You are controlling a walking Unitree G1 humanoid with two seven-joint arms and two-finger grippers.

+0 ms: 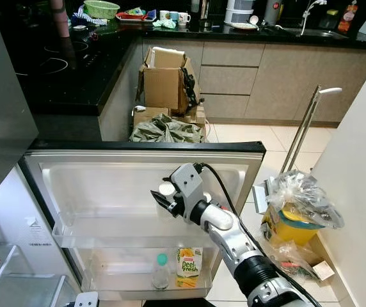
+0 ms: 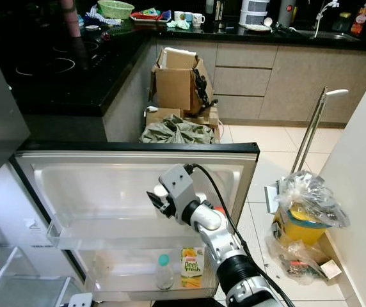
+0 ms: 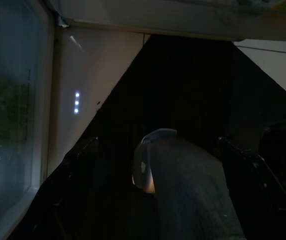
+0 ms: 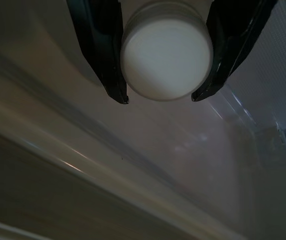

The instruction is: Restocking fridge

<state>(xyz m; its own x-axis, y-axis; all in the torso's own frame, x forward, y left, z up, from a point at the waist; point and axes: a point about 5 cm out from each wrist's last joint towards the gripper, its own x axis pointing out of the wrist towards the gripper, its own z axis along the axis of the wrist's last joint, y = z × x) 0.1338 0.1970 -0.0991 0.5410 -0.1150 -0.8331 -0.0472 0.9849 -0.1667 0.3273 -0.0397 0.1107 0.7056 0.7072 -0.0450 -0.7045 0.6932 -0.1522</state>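
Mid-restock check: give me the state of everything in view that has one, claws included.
Fridge door: swung open.
Upper door shelf: another white-topped container in it.
Lower door shelf: holds a bottle and a carton.
Teal-capped bottle: upright, capped.
Juice carton: upright beside the bottle.
White-lidded container: gripped, held over the upper shelf.
Right claw: shut on the container.
Left claw: too dark to tell.
Cardboard box: flaps open.
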